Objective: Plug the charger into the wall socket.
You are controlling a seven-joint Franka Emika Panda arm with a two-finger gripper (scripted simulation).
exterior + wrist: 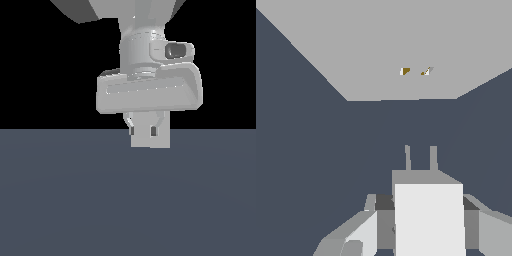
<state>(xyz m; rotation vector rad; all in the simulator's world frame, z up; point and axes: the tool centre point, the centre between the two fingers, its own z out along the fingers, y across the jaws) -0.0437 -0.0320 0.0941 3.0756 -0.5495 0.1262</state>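
Observation:
In the wrist view my gripper (426,202) is shut on the charger (428,220), a pale block held between the two fingers (370,227). Its two thin prongs (407,157) point toward the wall socket (381,45), a large flat light-grey panel with two small yellowish holes (405,71). There is a clear gap between the prongs and the panel. The prongs sit slightly off from the holes. In the exterior view the gripper (148,127) faces the camera with the charger (150,140) held just above the floor. The socket also shows in that view.
A dark blue-grey floor (125,200) spreads under the arm and it also shows in the wrist view (316,150) around the panel. The arm's wrist body (150,90) fills the upper middle of the exterior view.

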